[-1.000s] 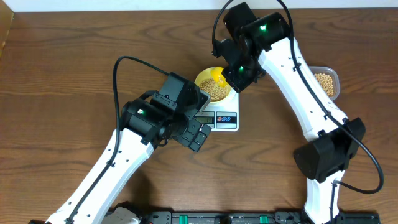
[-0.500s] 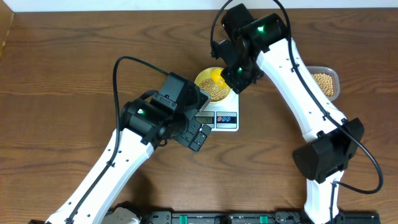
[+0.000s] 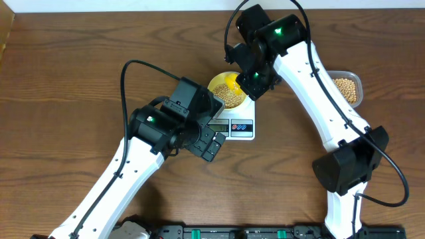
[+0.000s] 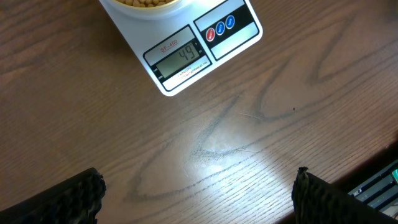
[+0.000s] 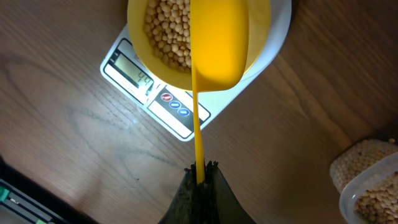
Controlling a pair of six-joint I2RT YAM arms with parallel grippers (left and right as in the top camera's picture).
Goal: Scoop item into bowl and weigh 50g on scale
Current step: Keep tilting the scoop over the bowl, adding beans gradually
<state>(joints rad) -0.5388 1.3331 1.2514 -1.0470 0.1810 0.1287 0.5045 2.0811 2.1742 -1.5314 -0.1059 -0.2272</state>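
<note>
Beans [image 5: 166, 28]: a heap lies in the bowl [image 5: 138, 43]; more lie in the clear tub [image 3: 358, 83] at the far right
Bowl: stands on the scale [image 4: 180, 59], just beyond its display
Display: looks to read 49; just short of the target
Right gripper [image 5: 199, 171]: fingers shut tight on the thin handle of the yellow scoop [image 5: 217, 43]; its cup hangs over the bowl; whether beans are in it I cannot tell
Left gripper [image 4: 199, 196]: fingers spread wide, holding nothing; over bare table [image 4: 280, 124] on the near side of the scale
Done: scooping nearly complete, by my judgement
Left: probably a few beans more; then check the reading
</note>
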